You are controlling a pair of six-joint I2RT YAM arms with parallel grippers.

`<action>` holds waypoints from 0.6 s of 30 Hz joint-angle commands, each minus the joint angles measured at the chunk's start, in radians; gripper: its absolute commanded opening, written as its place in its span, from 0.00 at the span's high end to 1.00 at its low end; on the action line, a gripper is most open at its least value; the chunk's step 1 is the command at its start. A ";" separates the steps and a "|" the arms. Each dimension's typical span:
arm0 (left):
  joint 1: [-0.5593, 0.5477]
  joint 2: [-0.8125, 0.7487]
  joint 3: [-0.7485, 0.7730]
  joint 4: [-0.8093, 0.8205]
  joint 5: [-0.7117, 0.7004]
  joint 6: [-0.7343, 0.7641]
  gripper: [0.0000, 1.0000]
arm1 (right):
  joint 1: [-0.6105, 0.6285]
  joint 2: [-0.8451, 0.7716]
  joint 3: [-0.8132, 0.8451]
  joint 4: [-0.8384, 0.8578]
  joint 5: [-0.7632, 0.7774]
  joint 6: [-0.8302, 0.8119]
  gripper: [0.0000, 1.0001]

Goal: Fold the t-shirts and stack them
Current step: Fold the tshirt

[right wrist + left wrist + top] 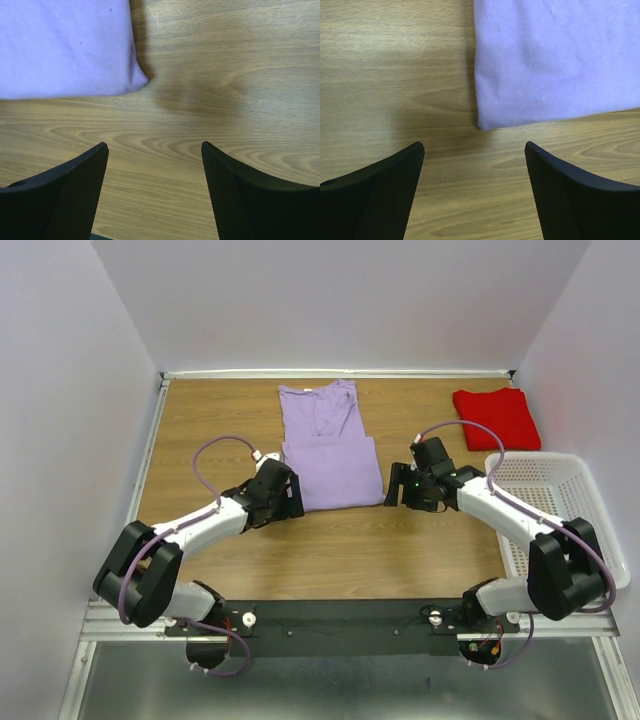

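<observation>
A lavender t-shirt (328, 445) lies in the middle of the table, its lower half folded up over itself. A folded red t-shirt (496, 417) rests at the back right. My left gripper (288, 502) hovers open just off the lavender shirt's near left corner (481, 124), with bare wood between its fingers (395, 185). My right gripper (396, 496) stands open beside the near right corner (142, 79), also holding nothing. In both wrist views the lavender shirt (555, 60) (65, 47) lies beyond the fingertips, untouched.
A white perforated basket (560, 510) stands at the right edge of the table, beside the right arm. White walls close in the left, back and right. A metal rail (350, 620) runs along the near edge.
</observation>
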 commanded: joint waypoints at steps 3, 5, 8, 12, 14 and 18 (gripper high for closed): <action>-0.019 0.052 0.039 0.012 -0.014 -0.002 0.12 | 0.060 0.070 0.065 -0.018 0.103 0.052 0.20; -0.024 0.064 0.049 0.012 -0.012 -0.004 0.14 | 0.069 0.089 0.081 -0.018 0.108 0.053 0.21; -0.030 0.086 0.066 0.014 -0.017 -0.004 0.17 | 0.095 0.127 0.115 -0.020 0.117 0.053 0.24; -0.031 0.095 0.079 0.009 -0.037 -0.012 0.27 | 0.114 0.175 0.150 -0.020 0.128 0.055 0.29; -0.031 0.094 0.094 -0.009 -0.074 -0.024 0.30 | 0.121 0.199 0.167 -0.020 0.131 0.055 0.30; -0.031 0.095 0.103 -0.031 -0.120 -0.028 0.32 | 0.140 0.235 0.190 -0.020 0.149 0.056 0.35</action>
